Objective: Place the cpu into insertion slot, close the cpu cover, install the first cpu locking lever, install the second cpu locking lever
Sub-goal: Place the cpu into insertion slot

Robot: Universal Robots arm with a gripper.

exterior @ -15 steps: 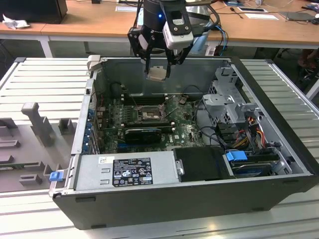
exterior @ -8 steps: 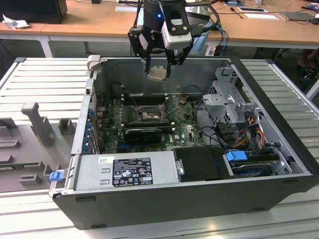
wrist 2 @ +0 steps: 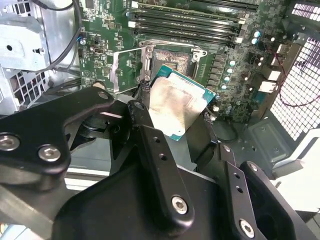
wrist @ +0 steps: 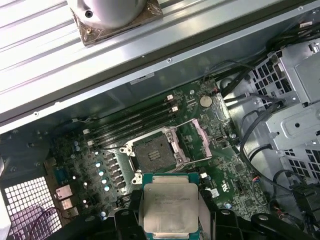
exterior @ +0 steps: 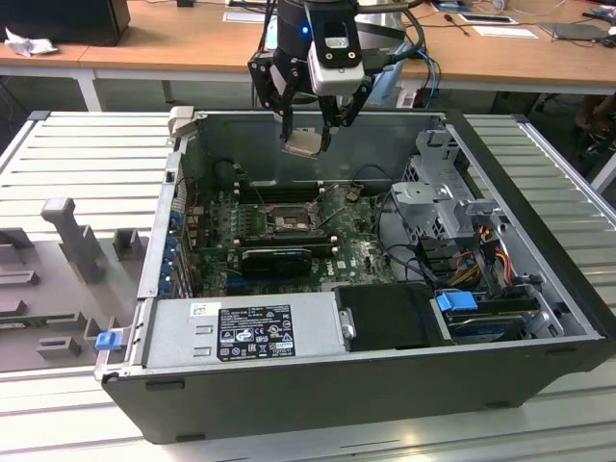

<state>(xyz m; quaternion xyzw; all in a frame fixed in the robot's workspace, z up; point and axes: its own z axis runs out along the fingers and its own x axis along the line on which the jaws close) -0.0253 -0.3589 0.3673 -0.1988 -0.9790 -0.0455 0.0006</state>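
Silvery-beige metal tops the cpu [exterior: 301, 144], which the gripper [exterior: 307, 138] clamps by its edges, high above the insertion slot [exterior: 289, 223] in the exterior view. Both wrist views make plainer the slot's dark pin field lying bare, and the first wrist view shows the cpu cover [wrist: 203, 141] swung open beside the slot.

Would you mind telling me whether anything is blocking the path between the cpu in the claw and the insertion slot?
Nothing visible does. The claw holds the cpu above the open case; the insertion slot lies bare below, with the cpu cover swung open to one side.
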